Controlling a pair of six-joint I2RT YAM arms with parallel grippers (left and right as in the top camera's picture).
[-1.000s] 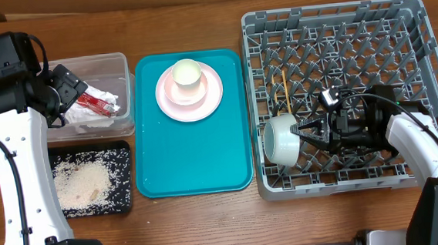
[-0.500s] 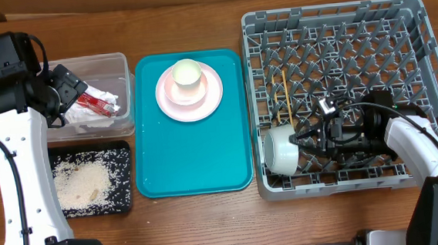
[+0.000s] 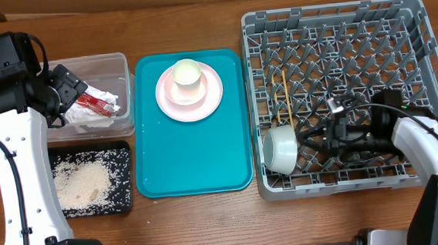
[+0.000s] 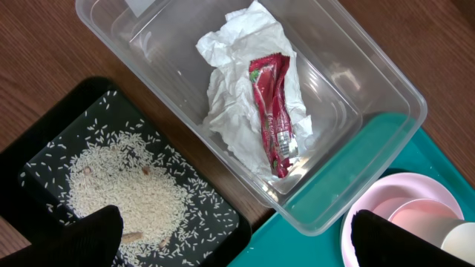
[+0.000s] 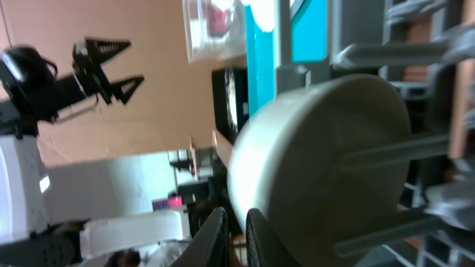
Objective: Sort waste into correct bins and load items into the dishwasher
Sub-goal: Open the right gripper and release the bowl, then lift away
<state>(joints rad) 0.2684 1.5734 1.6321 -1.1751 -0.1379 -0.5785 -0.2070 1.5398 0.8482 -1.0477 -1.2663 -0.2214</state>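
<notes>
Grey-green bowl [image 3: 280, 149] — in rack [image 3: 333, 11], just beside right gripper [image 3: 307, 139].

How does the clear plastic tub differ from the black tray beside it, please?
The clear tub is see-through and deep-walled; the black tray is opaque and shallow. The clear tub holds a crumpled napkin and a red sauce packet; the black tray holds loose rice. Both are rectangular and sit left of the teal tray.
</notes>
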